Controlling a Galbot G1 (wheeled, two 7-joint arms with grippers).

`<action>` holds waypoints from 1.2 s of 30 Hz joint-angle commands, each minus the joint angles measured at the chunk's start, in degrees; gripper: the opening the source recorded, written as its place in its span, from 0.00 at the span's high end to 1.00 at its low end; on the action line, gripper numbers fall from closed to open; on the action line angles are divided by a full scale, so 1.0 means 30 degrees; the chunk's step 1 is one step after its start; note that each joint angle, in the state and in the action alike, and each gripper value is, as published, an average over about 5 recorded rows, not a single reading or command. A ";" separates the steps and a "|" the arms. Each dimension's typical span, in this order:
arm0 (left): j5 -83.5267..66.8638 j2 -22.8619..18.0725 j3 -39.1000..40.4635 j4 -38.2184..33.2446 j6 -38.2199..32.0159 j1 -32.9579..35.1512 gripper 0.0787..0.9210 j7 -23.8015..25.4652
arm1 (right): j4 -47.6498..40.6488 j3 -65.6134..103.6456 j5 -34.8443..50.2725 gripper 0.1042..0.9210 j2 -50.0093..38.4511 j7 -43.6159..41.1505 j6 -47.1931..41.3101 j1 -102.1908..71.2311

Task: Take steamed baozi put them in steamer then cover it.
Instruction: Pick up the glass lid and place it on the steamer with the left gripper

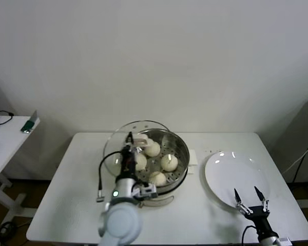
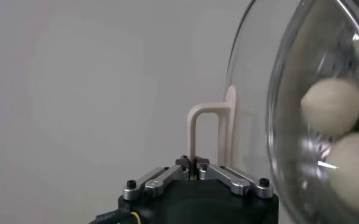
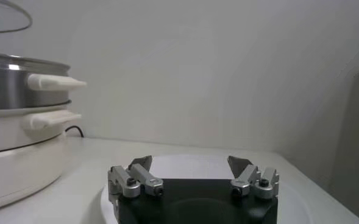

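The steamer [image 1: 178, 148] stands mid-table on its cream pot base [image 3: 14, 158]. Several cream-white baozi [image 1: 169, 162] lie in the basket. My left gripper [image 1: 130, 139] is shut on the beige handle [image 2: 206, 128] of the glass cover [image 1: 113, 149]. The cover is roughly level over the steamer's left side. In the left wrist view, baozi [image 2: 331, 106] show through the cover's glass [image 2: 252, 91]. My right gripper [image 1: 246, 192] hangs open and holds nothing over the near edge of the white plate [image 1: 231, 171]. It also shows in the right wrist view [image 3: 190, 161].
The white table [image 1: 66, 195] has bare room left of the steamer and along its front edge. A second white table [image 1: 10, 138] with a green object [image 1: 26, 125] stands at the far left. The steamer's side handles [image 3: 54, 82] stick out toward the plate.
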 commanded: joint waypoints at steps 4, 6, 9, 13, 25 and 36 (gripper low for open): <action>0.2751 -0.3231 0.2225 0.1245 0.0437 -0.0608 0.93 0.0748 | -0.0145 -0.0084 0.0459 0.12 -0.0323 0.0181 -0.0128 0.0084; 0.3000 -0.3710 0.2362 0.1984 0.0382 -0.0625 0.93 0.0561 | -0.0160 -0.0084 0.0537 0.12 -0.0354 0.0202 -0.0109 0.0090; 0.3272 -0.4094 0.2509 0.3055 0.0336 -0.0682 0.93 0.0231 | -0.0173 -0.0088 0.0633 0.12 -0.0366 0.0250 -0.0124 0.0091; 0.3432 -0.4136 0.2517 0.4146 0.0310 -0.0794 0.93 -0.0214 | -0.0160 -0.0096 0.0699 0.12 -0.0356 0.0271 -0.0168 0.0078; 0.3217 -0.4118 0.1635 0.5830 0.0356 -0.0935 0.93 -0.1472 | -0.0123 0.0064 0.0667 0.12 -0.0382 0.0297 -0.0108 -0.0045; 0.2978 -0.3245 0.1119 0.5405 0.0320 -0.0835 0.93 -0.1542 | -0.0075 0.0067 0.0326 0.12 -0.0211 0.0194 -0.0095 -0.0064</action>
